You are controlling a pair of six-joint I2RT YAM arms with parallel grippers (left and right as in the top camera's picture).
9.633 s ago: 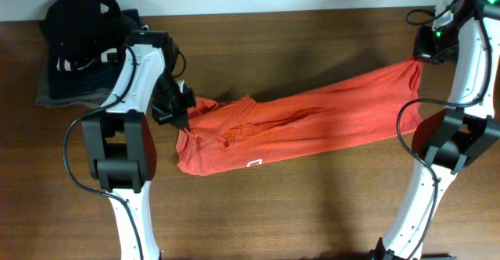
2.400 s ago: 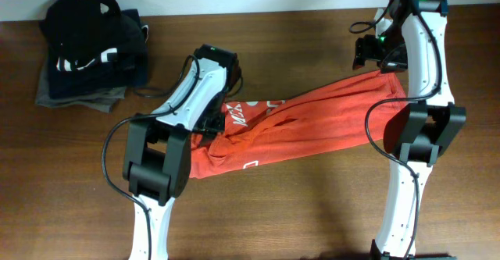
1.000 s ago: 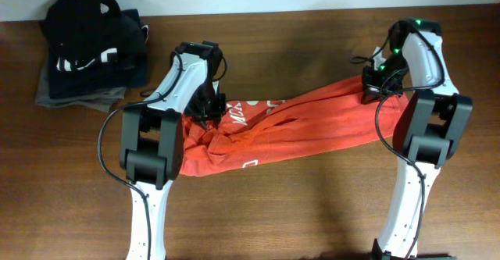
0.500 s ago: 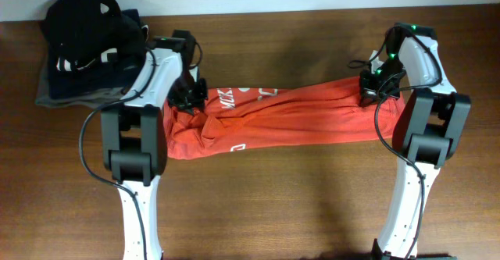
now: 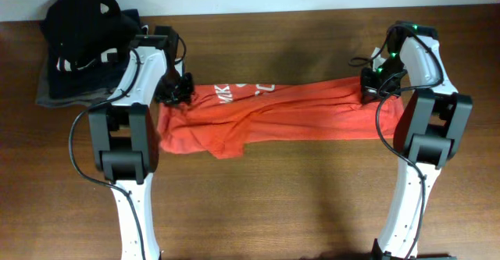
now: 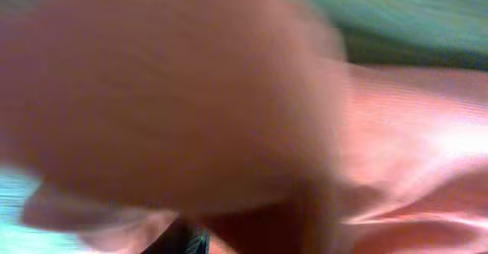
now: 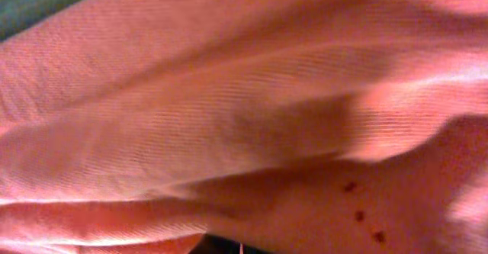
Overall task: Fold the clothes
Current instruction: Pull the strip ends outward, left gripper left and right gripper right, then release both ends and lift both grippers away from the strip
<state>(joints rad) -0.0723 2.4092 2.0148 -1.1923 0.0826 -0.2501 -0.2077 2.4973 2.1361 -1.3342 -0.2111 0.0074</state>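
Moved: left gripper (image 5: 176,92) now farther left and nearer the far edge than half a second ago, close beside the dark pile; orange-red short-sleeved cotton T-shirt (image 5: 273,115) dragged left with it and pulled out straighter; right gripper (image 5: 373,88) almost where it was.
Shirt position: across the middle of the brown wooden table (image 5: 273,205), stretched left to right between the two grippers, white print facing up near the left end, a loose flap spilling toward the near side, left of centre.
Left jaws: hidden below the wrist from overhead; left wrist view only a blur of orange cloth pressed close to the lens; part open, letting go of the shirt's left end.
Right jaws: closed on the right end of the T-shirt, cloth bunched and drawn up to the fingers; right wrist view filled edge to edge with ribbed orange fabric.
Why held so: only the right end still gripped, after pulling to tension the cloth, take out the twist and spread it before any fold; rumpled lengthwise, so judged not yet flat enough to fold.
Containers: none in view.
Pile: stack of black, navy and grey folded garments (image 5: 82,45) at the far left corner, resting straight on the table, in nothing; just beside the left gripper, apart from the T-shirt.
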